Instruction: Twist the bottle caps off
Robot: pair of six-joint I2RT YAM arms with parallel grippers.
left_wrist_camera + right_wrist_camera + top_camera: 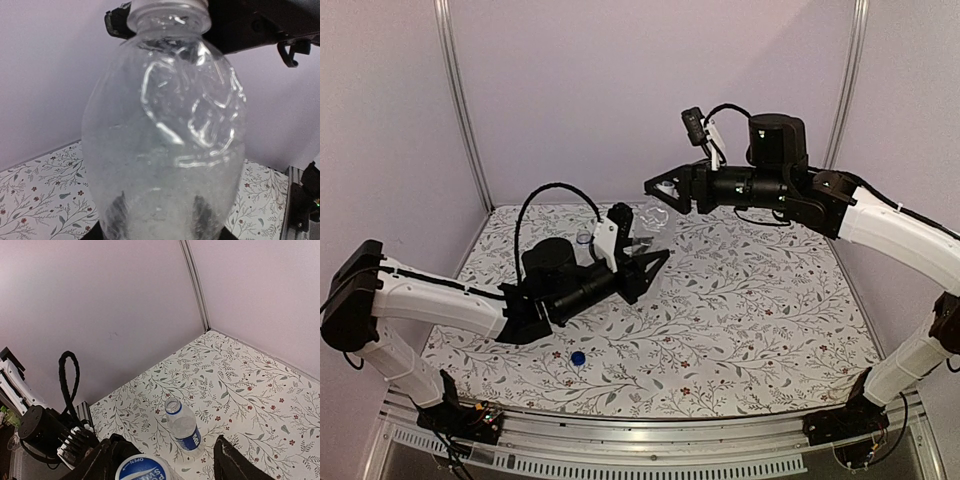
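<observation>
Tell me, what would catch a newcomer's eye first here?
The two black-and-white robot arms reaching over the flowered table. The left gripper holds a plain clear plastic bottle near the table's middle, and the right gripper, raised above, is closing around a whitish cap with blue print. A tiny solid blue cap lies near the front edge.

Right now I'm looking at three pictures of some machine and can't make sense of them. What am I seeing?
These are two robot arms bolted to a flowered table. One picture looks down from above. The other two come from cameras on the wrists. The left gripper holds a plain clear bottle. The right gripper sits at its neck, fingers either side of a white-and-blue cap; they do not grip it yet. A labelled bottle stands open on the table, and a small blue cap lies near the front.
</observation>
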